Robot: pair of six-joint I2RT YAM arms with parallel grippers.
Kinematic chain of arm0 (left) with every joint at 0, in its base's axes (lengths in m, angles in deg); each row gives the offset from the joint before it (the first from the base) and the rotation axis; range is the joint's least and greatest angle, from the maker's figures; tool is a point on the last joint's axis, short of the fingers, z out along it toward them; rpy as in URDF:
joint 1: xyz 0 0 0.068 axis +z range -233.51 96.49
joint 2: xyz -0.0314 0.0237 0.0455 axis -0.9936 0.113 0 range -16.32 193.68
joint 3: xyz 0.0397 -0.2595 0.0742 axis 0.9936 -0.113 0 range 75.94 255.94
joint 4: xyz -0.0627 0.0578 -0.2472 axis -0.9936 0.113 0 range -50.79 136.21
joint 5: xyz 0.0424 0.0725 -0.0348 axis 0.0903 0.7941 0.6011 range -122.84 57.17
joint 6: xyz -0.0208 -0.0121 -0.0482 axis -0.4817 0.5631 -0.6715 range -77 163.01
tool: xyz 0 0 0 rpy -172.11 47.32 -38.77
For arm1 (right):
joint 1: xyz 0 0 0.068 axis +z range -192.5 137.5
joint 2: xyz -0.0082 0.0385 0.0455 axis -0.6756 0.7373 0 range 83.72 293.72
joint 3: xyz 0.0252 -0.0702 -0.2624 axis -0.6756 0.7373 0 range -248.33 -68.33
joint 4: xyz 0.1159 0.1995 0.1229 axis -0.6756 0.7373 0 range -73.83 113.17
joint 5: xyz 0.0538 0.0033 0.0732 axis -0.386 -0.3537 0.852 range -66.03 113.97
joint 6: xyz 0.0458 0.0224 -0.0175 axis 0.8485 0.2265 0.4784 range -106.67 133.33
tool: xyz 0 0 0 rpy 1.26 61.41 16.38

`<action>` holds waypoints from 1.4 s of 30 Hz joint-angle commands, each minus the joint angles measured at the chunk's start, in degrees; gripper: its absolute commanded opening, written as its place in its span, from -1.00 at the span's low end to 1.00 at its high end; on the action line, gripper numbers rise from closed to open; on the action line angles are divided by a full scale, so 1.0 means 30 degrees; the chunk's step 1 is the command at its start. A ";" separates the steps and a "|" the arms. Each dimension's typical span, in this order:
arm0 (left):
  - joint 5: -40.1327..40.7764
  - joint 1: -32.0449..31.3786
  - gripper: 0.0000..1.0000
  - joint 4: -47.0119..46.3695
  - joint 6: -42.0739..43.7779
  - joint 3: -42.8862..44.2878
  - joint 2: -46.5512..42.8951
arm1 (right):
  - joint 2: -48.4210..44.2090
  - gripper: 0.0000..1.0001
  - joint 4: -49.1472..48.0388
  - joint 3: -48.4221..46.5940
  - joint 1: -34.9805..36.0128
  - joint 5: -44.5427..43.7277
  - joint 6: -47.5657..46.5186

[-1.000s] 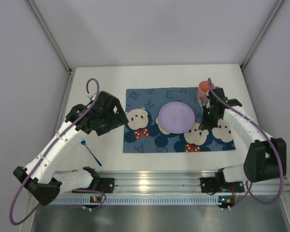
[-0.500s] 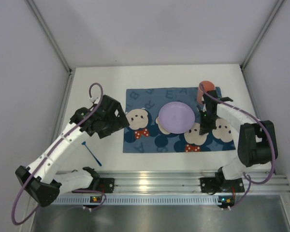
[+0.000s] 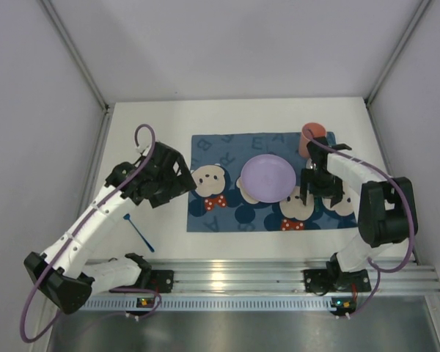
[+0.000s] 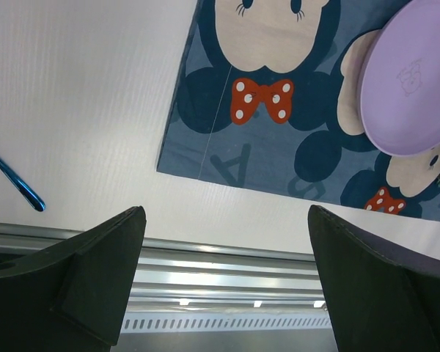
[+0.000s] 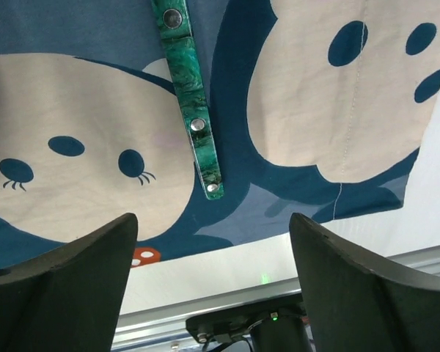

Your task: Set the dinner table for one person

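The white dinner table [image 3: 158, 125] carries a blue cartoon-mouse placemat [image 3: 220, 213] with a purple plate [image 3: 268, 178] in its middle and an orange cup [image 3: 311, 139] at its far right corner. Just right of the plate, my right gripper [image 3: 314, 185] hovers low over the mat. In its wrist view that gripper [image 5: 213, 275] is open, and a green marbled utensil handle [image 5: 193, 103] with metal rivets lies free on the mat ahead of the jaws. My left gripper [image 3: 174, 180] hangs open and holds nothing [image 4: 227, 282] over the mat's left edge.
A thin blue utensil [image 3: 137, 229] lies on the bare table left of the placemat, also visible in the left wrist view as a blue utensil [image 4: 15, 180]. A metal rail [image 3: 235, 275] runs along the near edge, and white walls enclose the table.
The right gripper went from shut to open, leaving the green-handled utensil on the placemat right of the plate. Its arm shifted slightly. The left arm barely moved.
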 commanded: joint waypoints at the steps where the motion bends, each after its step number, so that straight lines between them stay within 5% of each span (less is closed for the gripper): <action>1: 0.0204 0.0128 0.94 -0.0378 0.0281 0.0448 0.0227 | -0.0695 0.71 0.0868 -0.1091 -0.0177 -0.0683 0.0397; 5: 0.0413 0.1324 0.96 0.1202 -0.0245 0.0132 0.0141 | -0.2739 0.78 0.1744 -0.1647 -0.0060 0.0080 0.0602; 17: -0.4849 1.3945 0.96 0.1912 0.0138 -0.8386 -0.2141 | -0.9424 0.94 0.3242 -0.0566 0.1814 0.3918 0.2213; 23: -0.2580 1.4278 0.96 0.1970 -0.0366 -0.8751 -0.2410 | -1.1213 0.99 0.3243 0.0635 0.1933 0.4913 0.2389; 28: -0.3514 1.4542 0.93 -0.0693 -0.0392 -1.0212 -0.0946 | -1.1975 0.99 0.2715 0.1193 0.1904 0.6614 0.1980; 42: -0.1171 1.4513 0.43 -0.4152 -0.1212 -1.1679 0.2159 | -1.2532 0.99 0.4412 -0.0242 0.1904 0.6322 0.1012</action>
